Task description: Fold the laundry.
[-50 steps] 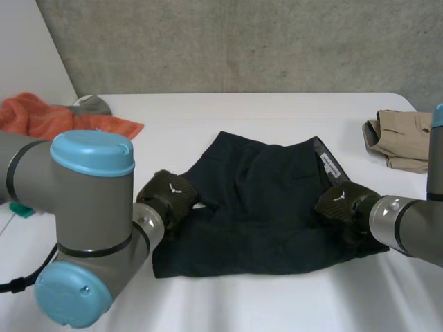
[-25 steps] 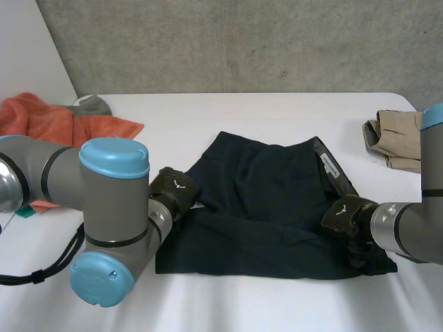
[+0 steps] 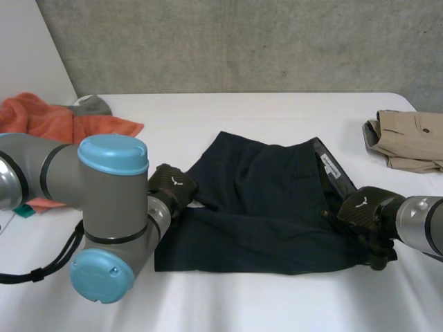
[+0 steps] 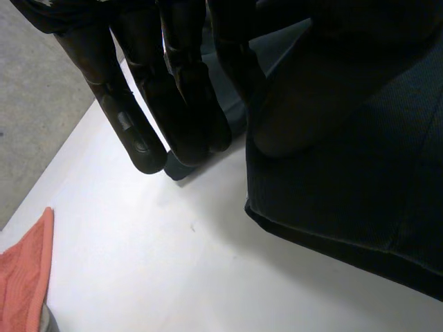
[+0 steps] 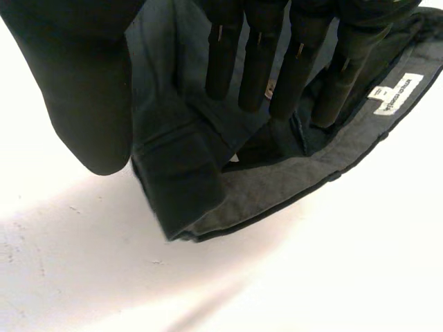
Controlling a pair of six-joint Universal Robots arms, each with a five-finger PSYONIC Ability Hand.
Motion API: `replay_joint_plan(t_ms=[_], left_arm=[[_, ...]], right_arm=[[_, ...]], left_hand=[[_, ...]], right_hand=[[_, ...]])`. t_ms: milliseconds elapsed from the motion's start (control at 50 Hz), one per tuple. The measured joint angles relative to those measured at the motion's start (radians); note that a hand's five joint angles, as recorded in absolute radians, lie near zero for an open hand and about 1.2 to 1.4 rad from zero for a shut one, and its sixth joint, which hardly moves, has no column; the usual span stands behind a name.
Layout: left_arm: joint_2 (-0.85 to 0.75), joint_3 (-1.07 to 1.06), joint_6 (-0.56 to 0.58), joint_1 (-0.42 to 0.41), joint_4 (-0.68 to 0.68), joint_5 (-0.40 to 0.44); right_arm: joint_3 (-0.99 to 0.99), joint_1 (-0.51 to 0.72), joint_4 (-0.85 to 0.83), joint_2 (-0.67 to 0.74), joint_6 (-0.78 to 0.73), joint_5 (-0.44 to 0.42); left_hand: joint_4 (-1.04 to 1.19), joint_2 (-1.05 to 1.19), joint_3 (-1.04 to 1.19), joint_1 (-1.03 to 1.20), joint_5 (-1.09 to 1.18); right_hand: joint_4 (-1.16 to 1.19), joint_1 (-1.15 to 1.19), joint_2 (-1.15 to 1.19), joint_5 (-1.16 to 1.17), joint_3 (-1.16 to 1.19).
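One dark shorts [image 3: 270,200] is being pressed edgewise by spread left hand [image 3: 173,188], right hand [image 3: 363,207]; tan garment [image 3: 408,138] being cropped.

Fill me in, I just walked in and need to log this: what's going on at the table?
The robot is working on a dark garment spread on the white table. The left hand is at the garment's left edge. The right hand is at the right edge by the waistband, with straight fingers resting on the cloth. An orange cloth and a tan garment lie aside.
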Motion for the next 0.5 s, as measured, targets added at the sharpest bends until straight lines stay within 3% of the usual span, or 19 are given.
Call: replay_joint_plan(t_ms=[220,240,280,340,360,380,420,500], left_arm=[[-0.003,0.003,-0.007,0.011,-0.004,-0.003],[-0.002,-0.003,-0.011,0.016,-0.006,-0.001],[0.001,-0.014,-0.014,0.020,-0.008,0.000],[0.010,-0.036,-0.017,0.022,-0.010,0.001],[0.020,-0.052,-0.019,0.022,-0.010,0.002],[0.027,-0.063,-0.020,0.022,-0.010,0.003],[0.059,-0.097,-0.027,0.022,-0.010,0.004],[0.133,-0.165,-0.049,0.023,-0.009,0.008]], right_arm=[[0.072,-0.022,-0.044,0.007,-0.001,-0.007],[0.078,-0.027,-0.069,0.017,0.002,-0.011],[0.080,-0.031,-0.102,0.029,0.009,-0.017],[0.078,-0.032,-0.146,0.043,0.026,-0.022],[0.078,-0.031,-0.170,0.050,0.040,-0.024],[0.078,-0.031,-0.181,0.053,0.048,-0.025],[0.080,-0.031,-0.207,0.062,0.074,-0.029],[0.085,-0.031,-0.230,0.075,0.113,-0.037]], left_hand=[[0.000,0.000,0.000,0.000,0.000],[0.000,0.000,0.000,0.000,0.000],[0.000,0.000,0.000,0.000,0.000],[-0.017,-0.021,-0.016,-0.003,-0.012],[-0.183,-0.195,-0.189,-0.150,-0.167],[-0.183,-0.195,-0.189,-0.150,-0.167],[-0.472,-0.482,-0.471,-0.442,-0.451],[-0.682,-0.679,-0.671,-0.629,-0.665]], right_hand=[[0.034,0.039,0.044,0.053,0.044],[0.333,0.316,0.340,0.337,0.332],[0.560,0.482,0.573,0.574,0.556],[0.639,0.500,0.630,0.631,0.629],[0.647,0.500,0.630,0.635,0.635],[0.649,0.500,0.630,0.636,0.636],[0.651,0.500,0.630,0.639,0.638],[0.651,0.509,0.630,0.641,0.639]])
